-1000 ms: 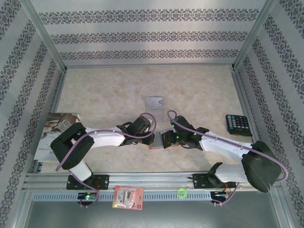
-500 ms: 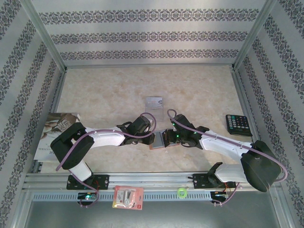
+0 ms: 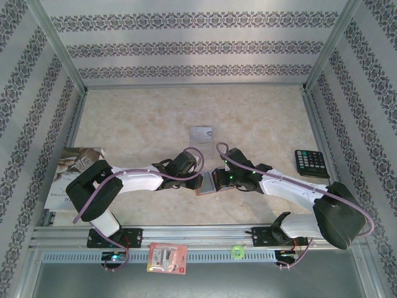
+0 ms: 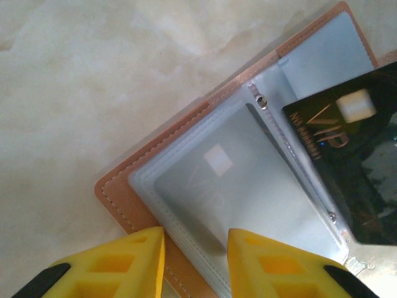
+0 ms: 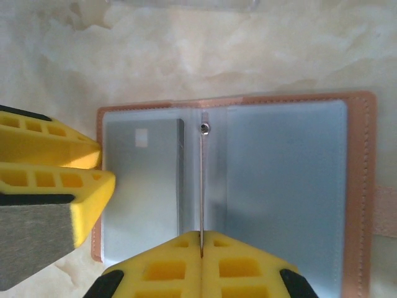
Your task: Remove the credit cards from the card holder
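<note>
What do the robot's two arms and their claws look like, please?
Both the left arm and right arm have white links with bulky black joints, and a purple cable loops along each. A small green light glows on the right arm. The left claw and right claw have bright yellow fingers with rectangular cut-outs, on black mounts.

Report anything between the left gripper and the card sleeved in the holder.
Only its translucent sleeve covers the credit card; the left gripper is at the edge of the card holder beside it, nothing else between.
</note>
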